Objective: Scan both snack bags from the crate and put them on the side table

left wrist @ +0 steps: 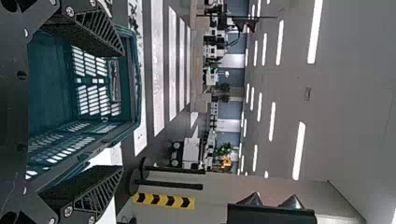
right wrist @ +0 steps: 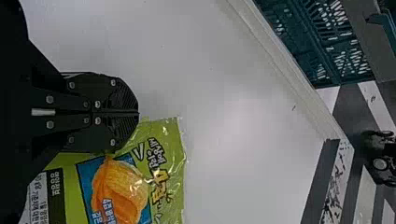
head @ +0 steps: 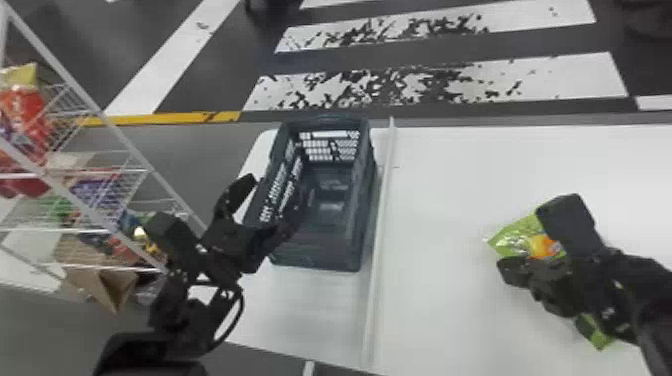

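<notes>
From where I stand, the green snack bag (head: 522, 237) lies face up on the white tabletop (head: 450, 170), off to the robot's right, with its picture of orange chips showing. The right gripper (head: 510, 272) is right at it: in the head view one end of the bag pokes out on the far side of the black fingers, while a green corner peeks from under the wrist on the near side. The right wrist view has the two fingers (right wrist: 123, 100) pressed flat together, tip to tip — the bag is beside and partly behind them rather than pinched in the seam.

Over on the other side, the left gripper (head: 274, 197) is at the left wall of the dark teal crate (head: 320, 252). Its fingers stand wide apart, and its own wrist view shows the crate's latticed walls in the gap between them. I can't tell whether either finger touches the rim.

The crate sits upright at the left of the table, just beside a raised pale strip (head: 384, 210); the snack bag is well apart from it, across that strip. Farther left stands a white wire rack (head: 107, 120) loaded with bright packets — a red one (head: 27, 110) sits up high.
</notes>
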